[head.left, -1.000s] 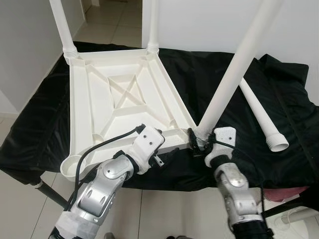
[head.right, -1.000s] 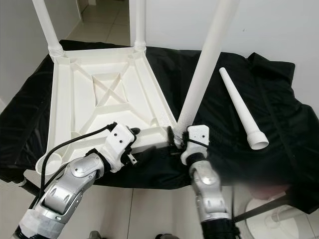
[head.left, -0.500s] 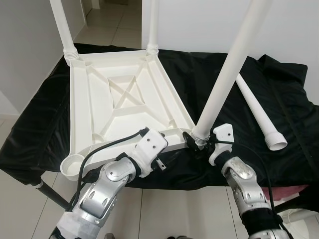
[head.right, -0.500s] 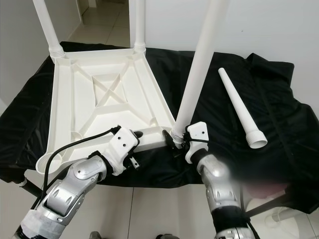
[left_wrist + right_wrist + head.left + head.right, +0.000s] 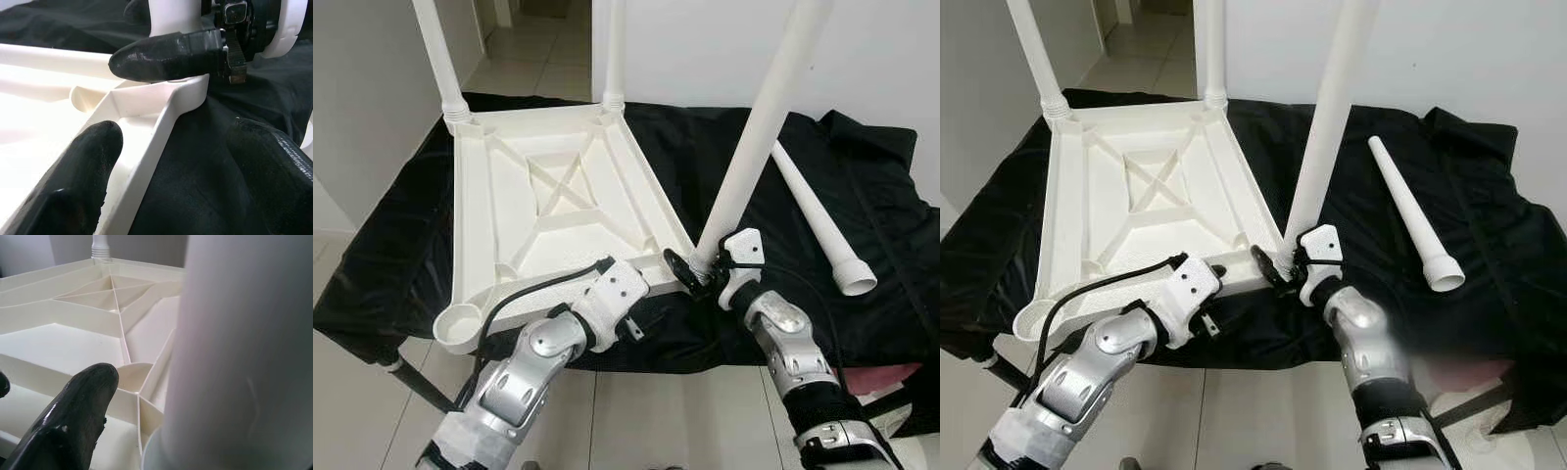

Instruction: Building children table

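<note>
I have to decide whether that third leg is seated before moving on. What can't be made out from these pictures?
- Third leg: its foot in the corner socket is hidden by the right end effector in the eye views.
- All standing legs' tops: cut off by the upper edge.
- Left end effector: its open fingers astride the tabletop rim sit under the wrist in the eye views.
- Loose leg: narrow tip hidden behind the third leg in the left eye view.

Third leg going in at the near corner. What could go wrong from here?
1. The leg in the right claw leans, not plumb like the two seated legs; it may cross-thread or jam in its socket.
2. The tabletop overhangs the black cloth's near edge; pushing could slide it off despite the left claw at the rim.
3. The spare leg lies loose and could roll.
</note>
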Motion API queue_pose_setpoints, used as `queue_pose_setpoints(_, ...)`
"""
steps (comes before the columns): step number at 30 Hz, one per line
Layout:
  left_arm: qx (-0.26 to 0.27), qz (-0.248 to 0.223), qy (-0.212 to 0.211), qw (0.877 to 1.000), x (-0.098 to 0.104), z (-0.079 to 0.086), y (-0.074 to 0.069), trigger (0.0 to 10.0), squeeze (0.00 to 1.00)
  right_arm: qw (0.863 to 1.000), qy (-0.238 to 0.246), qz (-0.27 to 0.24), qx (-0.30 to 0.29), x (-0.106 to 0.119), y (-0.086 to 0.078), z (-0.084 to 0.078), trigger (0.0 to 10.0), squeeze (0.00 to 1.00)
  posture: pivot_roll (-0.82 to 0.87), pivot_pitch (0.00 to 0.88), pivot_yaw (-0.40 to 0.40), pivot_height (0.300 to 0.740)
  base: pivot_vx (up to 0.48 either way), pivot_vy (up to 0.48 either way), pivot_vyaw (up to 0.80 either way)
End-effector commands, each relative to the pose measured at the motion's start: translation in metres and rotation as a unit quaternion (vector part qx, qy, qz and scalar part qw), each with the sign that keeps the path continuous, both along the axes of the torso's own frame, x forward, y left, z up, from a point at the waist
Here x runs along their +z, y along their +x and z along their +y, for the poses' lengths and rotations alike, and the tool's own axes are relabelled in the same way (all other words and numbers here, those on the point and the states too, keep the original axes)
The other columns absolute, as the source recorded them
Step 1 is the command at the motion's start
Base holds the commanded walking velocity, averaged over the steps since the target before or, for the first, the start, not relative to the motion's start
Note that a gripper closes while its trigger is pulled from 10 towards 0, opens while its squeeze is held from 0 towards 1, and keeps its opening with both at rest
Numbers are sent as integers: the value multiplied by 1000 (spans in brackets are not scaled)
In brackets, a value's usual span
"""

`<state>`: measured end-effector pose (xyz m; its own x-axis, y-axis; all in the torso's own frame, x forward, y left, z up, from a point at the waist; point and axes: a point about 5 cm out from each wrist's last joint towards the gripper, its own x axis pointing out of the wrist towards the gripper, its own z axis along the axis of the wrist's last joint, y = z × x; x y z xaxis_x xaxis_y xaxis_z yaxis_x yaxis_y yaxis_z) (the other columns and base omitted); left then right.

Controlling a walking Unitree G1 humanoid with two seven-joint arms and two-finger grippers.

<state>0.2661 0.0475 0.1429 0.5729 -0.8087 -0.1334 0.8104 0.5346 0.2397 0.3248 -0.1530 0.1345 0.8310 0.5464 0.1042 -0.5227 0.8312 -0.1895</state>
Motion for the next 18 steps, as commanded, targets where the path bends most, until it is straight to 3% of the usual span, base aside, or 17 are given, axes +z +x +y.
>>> queue_pose_setpoints(1, -20, 5, 6, 1000, -3, -2, -1, 10000, 0, 1000, -5, 1, 8, -1, 1, 1, 10000, 0, 2, 9, -17, 740, 0, 0, 0)
queue_pose_setpoints(2, -21, 5, 5, 1000, -3, -2, -1, 10000, 0, 1000, -4, -1, 6, 0, 2, -1, 6000, 0, -2, 7, -15, 740, 0, 0, 0)
queue_pose_setpoints(3, -21, 5, 5, 1000, -3, -2, -1, 10000, 0, 1000, -4, -1, 6, 0, 2, -1, 6000, 0, -2, 7, -15, 740, 0, 0, 0)
queue_pose_setpoints(4, -22, 5, 4, 1000, -2, -3, -1, 10000, 0, 1000, -2, -5, 3, 2, 2, -4, 2314, 0, -4, 7, -15, 740, 0, 0, 0)
queue_pose_setpoints(6, -23, 5, 3, 1000, -2, -3, -1, 10000, 0, 1000, 1, -6, 0, 3, 3, -6, 2078, 0, -6, 9, -14, 740, 0, 0, 0)
queue_pose_setpoints(7, -24, 4, 3, 1000, -2, -3, -1, 10000, 0, 1000, -1, -6, -1, 3, 3, -8, 0, 0, -6, 10, -18, 740, 0, 0, 0)
queue_pose_setpoints(15, -21, 8, 0, 1000, -3, -2, -2, 10000, 0, 999, 15, 16, -37, -10, -5, -20, 0, 0, -4, 18, -17, 740, 0, 0, 0)
queue_pose_setpoints(16, -21, 9, 0, 1000, -3, -2, -2, 10000, 0, 999, 18, 18, -45, -11, -5, -21, 2549, 0, -4, 18, -17, 740, 0, 0, 0)
queue_pose_setpoints(17, -20, 10, 1, 1000, -4, -2, -2, 10000, 0, 998, 29, 22, -55, -12, -6, -21, 10000, 0, -4, 20, -17, 740, 0, 0, 0)
queue_pose_setpoints(18, -20, 11, 1, 1000, -4, -2, -3, 10000, 0, 997, 36, 25, -61, -13, -6, -21, 10000, 0, -4, 20, -17, 740, 0, 0, 0)
